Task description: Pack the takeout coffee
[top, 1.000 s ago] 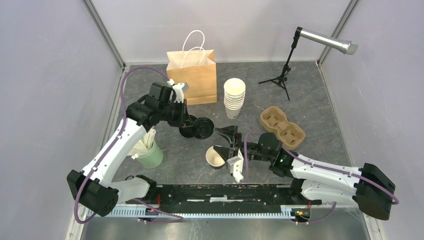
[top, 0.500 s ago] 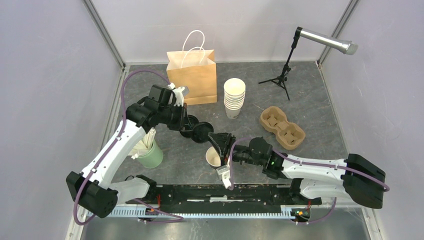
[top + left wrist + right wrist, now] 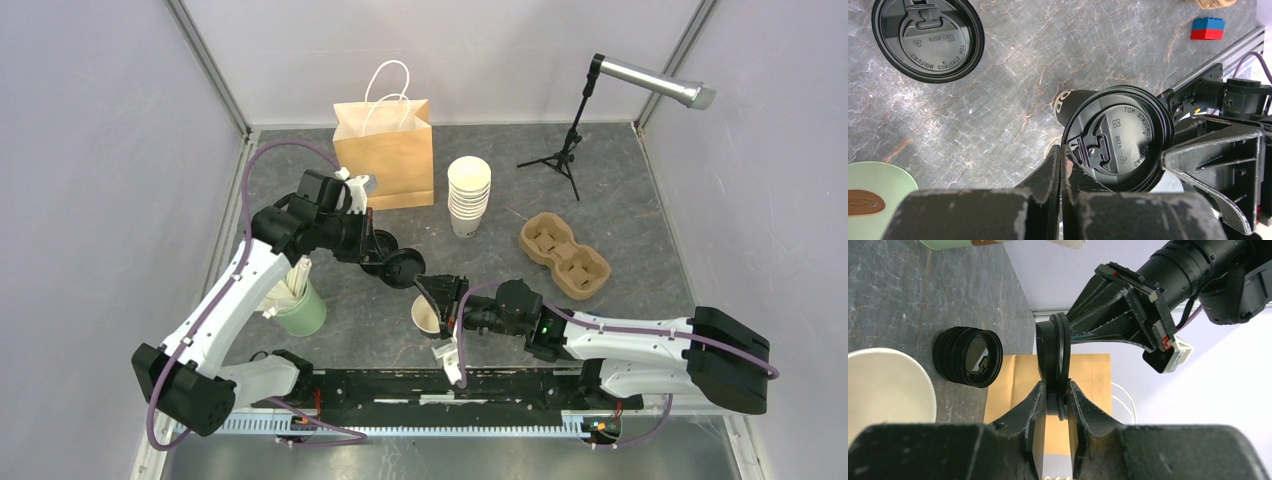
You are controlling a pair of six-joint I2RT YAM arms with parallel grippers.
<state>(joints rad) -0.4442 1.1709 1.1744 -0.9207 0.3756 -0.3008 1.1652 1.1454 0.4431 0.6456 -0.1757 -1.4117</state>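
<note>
Near the middle of the table (image 3: 640,220), a black lid (image 3: 1120,137) hangs in the air between the two arms. The left gripper (image 3: 1062,159) is clamped tight on one edge of it. The right gripper (image 3: 1055,390) has its fingers drawn narrow on the opposite edge, seemingly pinching it, so both grip the same lid. The cup (image 3: 427,318) it is meant for stands open and upright on the table just beside the right gripper, with no lid on, so no finished coffee is ready to pack. The step in hand looks like a handover of the lid, or a steadying of it, ahead of capping the cup. Next, I judge, one gripper must let go so the other can turn the lid flat, centre it over the rim and press it down evenly. A tilted lid would likely seat on one side only or tip the light cup. Packing is barely begun: the cardboard carrier (image 3: 563,255) and the paper bag (image 3: 385,155) stand farther back, apart from the cup. From the left wrist the lid covers most of the cup, and a dark shape with pale print beneath it is hard to identify. From the right wrist the lid shows edge-on only and the cup is cut off at the frame's edge. Whether anything is in the cup cannot be told.
</note>
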